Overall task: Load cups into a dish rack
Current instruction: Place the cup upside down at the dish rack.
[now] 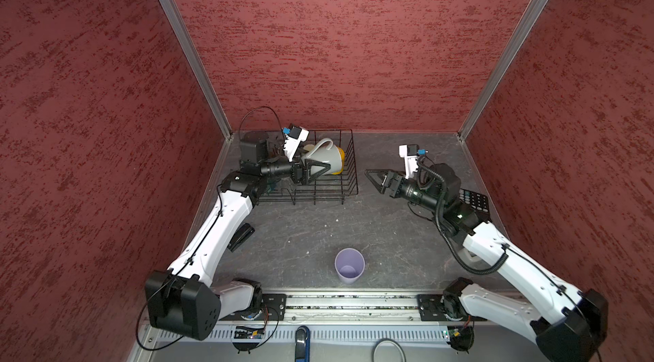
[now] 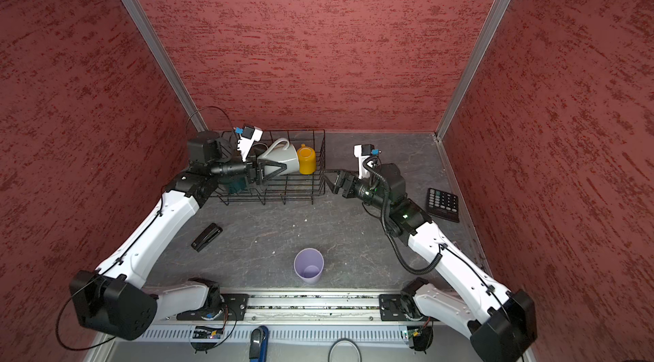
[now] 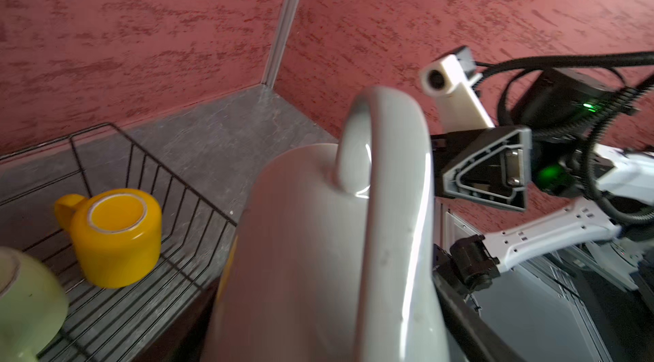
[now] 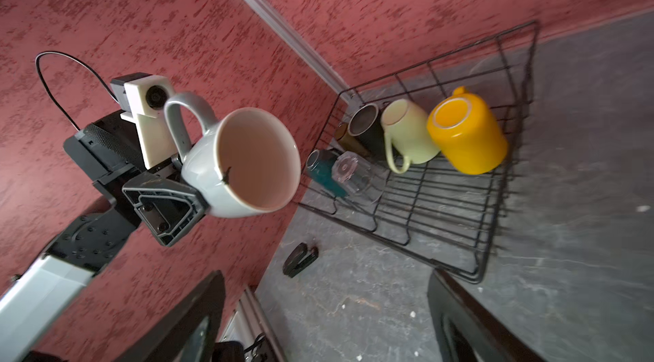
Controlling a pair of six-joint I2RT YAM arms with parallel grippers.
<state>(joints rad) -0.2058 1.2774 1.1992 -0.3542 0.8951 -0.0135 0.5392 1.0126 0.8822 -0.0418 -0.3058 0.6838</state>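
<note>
The left fingers (image 1: 317,171), black ribbed plastic triangles, are clamped on the lower body of the grey mug (image 1: 323,155) and hold it on its side above the dish rack (image 4: 442,202). The mug is smooth glazed ceramic with a wide flared mouth, a pale matte-looking inside and a tall looped handle turned upward. The right wrist view shows a small dark mark at its rim.

The right fingers (image 1: 375,177) are spread wide and hold nothing. They hover just beside the rack's right wall, pointing at it.

The rack is thin black wire, rectangular, with flared sides and short upright prongs along its near edge. It stands at the back left of the bench (image 1: 300,233), a dark grey slate-like surface with pale veins. Inside it, base up, are the glossy yellow mug (image 4: 467,130) with a pale ring on its foot, and the pale green mug (image 4: 410,133) close beside it. Beside those are the black mug (image 4: 366,126) and the amber-brown tumbler (image 4: 341,136). Nearer the prongs are the teal mug (image 4: 322,174) and the clear ribbed glass (image 4: 354,173).

The lilac tumbler (image 1: 349,266), matte and tapered, stands upright near the bench's front edge, well apart from the rack.

A black stapler (image 2: 207,236) lies by the left arm. The black calculator (image 2: 443,204) lies by the right arm, and its key legends are too small to read.
</note>
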